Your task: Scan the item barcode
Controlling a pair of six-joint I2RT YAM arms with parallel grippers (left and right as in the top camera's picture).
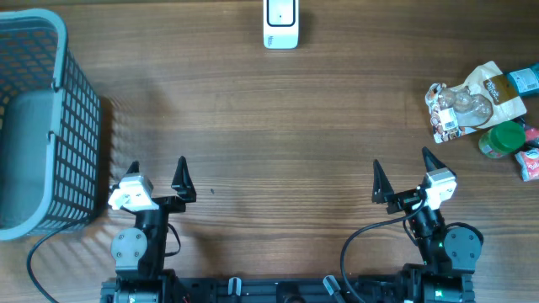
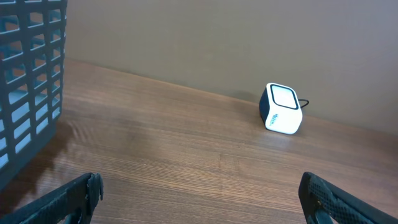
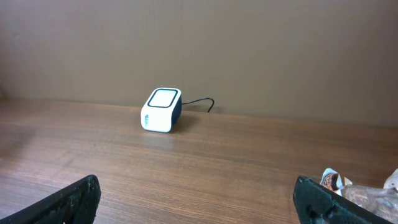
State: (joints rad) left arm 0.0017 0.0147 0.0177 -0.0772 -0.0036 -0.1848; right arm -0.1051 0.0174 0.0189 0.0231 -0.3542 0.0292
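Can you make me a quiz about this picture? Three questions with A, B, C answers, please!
1. Where is the grey basket? A) on the robot's left side B) on its right side C) in the middle
2. What colour is the top of the barcode scanner? A) red B) white C) green
3. How are the left hand and right hand? A) both shut B) one holding a bag C) both open and empty

Answers: 1 A, it stands at the left edge; 2 B, its face shows white; 3 C, each is spread wide with nothing inside.
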